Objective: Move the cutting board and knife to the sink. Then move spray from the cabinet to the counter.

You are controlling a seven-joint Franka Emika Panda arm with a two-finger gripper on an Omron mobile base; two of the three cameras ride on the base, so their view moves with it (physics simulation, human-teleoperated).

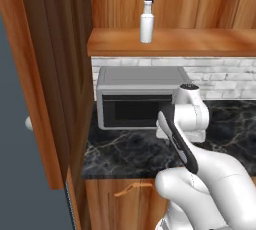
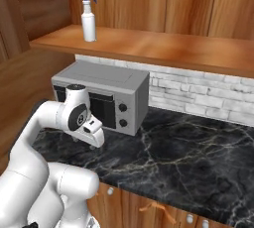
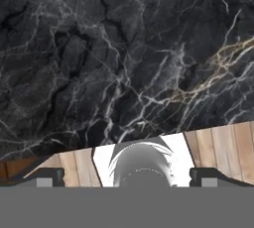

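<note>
Up top, spray [image 1: 146, 23] upright on cabinet [image 1: 200, 41]; claw [image 3: 127, 177] open.

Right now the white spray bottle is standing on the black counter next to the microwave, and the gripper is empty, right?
Not quite. The spray bottle stands on the wooden cabinet shelf above the microwave, not on the counter, as the right base view shows. The gripper is indeed empty.

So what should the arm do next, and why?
Probably lift toward the spray. It stands upright on the cabinet shelf above the microwave, while the open gripper points down at the counter, holding nothing.
</note>
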